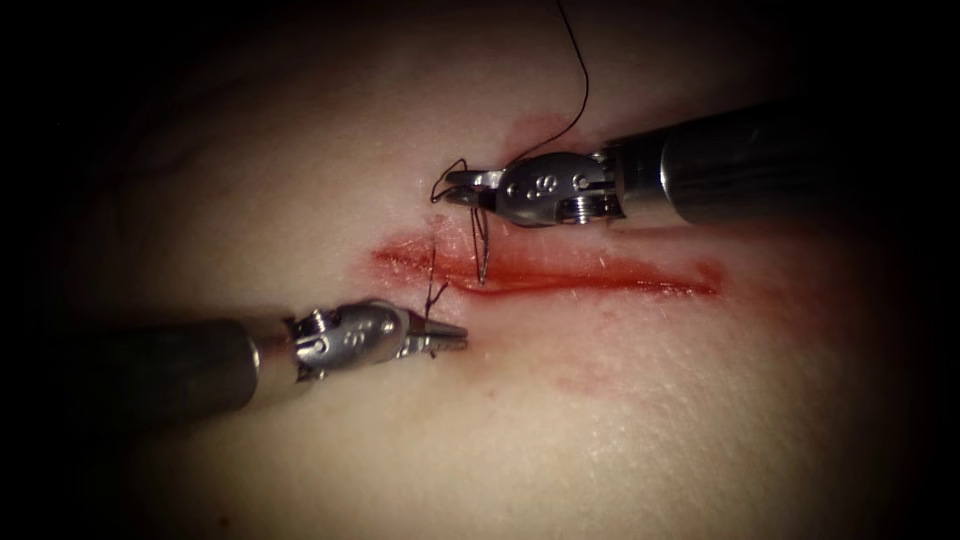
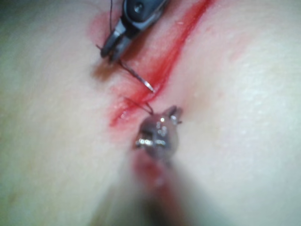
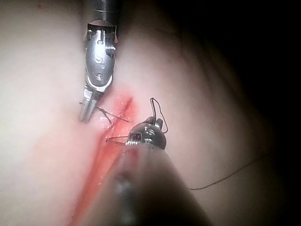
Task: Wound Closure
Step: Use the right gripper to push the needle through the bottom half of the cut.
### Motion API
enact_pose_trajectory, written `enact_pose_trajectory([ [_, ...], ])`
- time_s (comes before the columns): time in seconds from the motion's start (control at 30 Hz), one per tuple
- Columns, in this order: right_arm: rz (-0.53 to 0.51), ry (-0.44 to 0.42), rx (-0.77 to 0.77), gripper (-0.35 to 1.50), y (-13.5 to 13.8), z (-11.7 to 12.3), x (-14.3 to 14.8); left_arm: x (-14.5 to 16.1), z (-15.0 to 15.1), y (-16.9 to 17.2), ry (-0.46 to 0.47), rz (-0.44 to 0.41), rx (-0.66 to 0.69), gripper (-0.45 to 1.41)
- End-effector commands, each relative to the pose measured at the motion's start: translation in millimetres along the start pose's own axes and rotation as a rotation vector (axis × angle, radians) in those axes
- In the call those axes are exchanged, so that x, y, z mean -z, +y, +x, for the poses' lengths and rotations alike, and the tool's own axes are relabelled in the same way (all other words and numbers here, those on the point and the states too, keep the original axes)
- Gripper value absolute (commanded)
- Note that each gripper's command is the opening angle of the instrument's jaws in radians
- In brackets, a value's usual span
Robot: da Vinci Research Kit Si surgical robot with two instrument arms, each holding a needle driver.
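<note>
My right tool (image 1: pixel 462 187) sat above the cut (image 1: pixel 560 277), jaws closed on the curved needle (image 1: pixel 481 250) near its upper end. The needle hung down with its tip at the cut's edge, apparently just entering the tissue (image 1: pixel 620 420). Thread (image 1: pixel 570 90) ran up from those jaws. My left tool (image 1: pixel 452 335) lay below the cut, jaws closed, gripping a short thread end (image 1: pixel 433 285), I think.

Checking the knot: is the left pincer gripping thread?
Yes, the left pincer is shut on the thread just below the cut.
</note>
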Motion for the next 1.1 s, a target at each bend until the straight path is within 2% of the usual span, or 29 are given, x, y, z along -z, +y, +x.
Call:
enact_pose_trajectory([
  [0.03, -0.001, 0.000, 0.009, -0.35, -0.5, -0.1, -0.9, -0.9, -0.4, 0.1, 0.002, -0.003, -0.001, -0.35],
  [0.8, -0.043, 0.004, 0.082, -0.35, -3.7, -0.9, -1.8, -0.1, -0.9, 0.4, 0.002, -0.010, 0.001, -0.35],
  [1.1, -0.056, 0.058, -0.016, -0.35, -4.0, -0.3, -1.1, 0.2, -1.0, 0.4, 0.004, -0.015, -0.001, -0.35],
])
